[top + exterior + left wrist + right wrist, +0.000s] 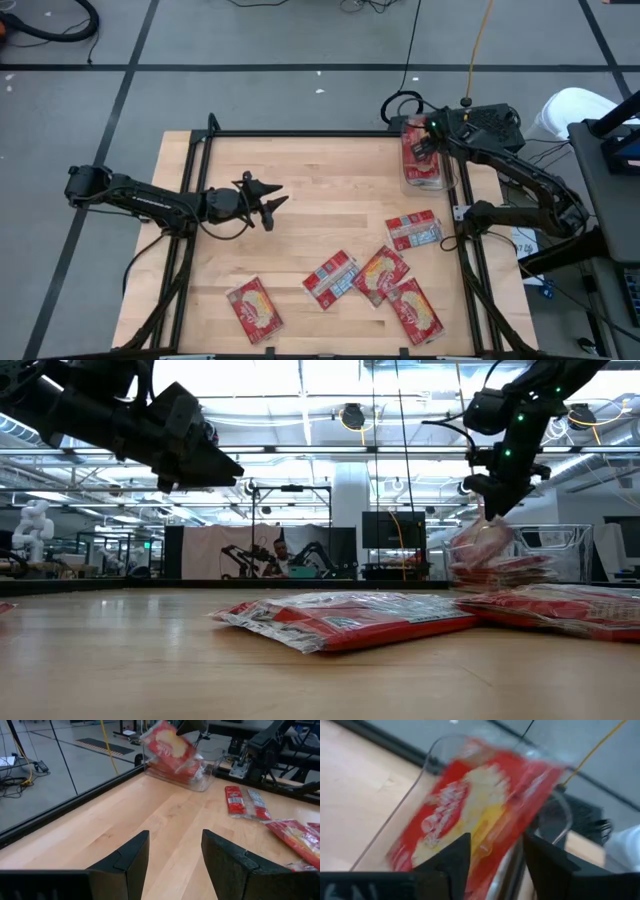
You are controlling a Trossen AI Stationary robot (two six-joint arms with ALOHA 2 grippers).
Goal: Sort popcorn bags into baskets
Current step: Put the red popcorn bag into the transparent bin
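A clear basket (447, 176) stands at the table's far right corner with red popcorn bags (176, 770) stacked flat inside. One more popcorn bag (167, 744) hangs tilted over the basket, blurred, right below my right gripper (497, 855), whose fingers stand apart. Several other popcorn bags (332, 277) lie flat on the near half of the table. My left gripper (268, 205) hovers open over the table's left middle, level and pointing toward the basket, with nothing between its fingers. My right gripper comes slanting down from above the basket, and its fingers (451, 857) stand apart on either side of the tilted bag's upper edge (492, 837). Blur hides whether they touch it. The bag's lower end points down into the basket.
A black metal frame (300, 134) runs around the wooden table. Loose bags lie at the near left (255, 308), near middle (381, 273), near right (417, 310) and right (413, 230). Bare wood lies between my left gripper and the basket.
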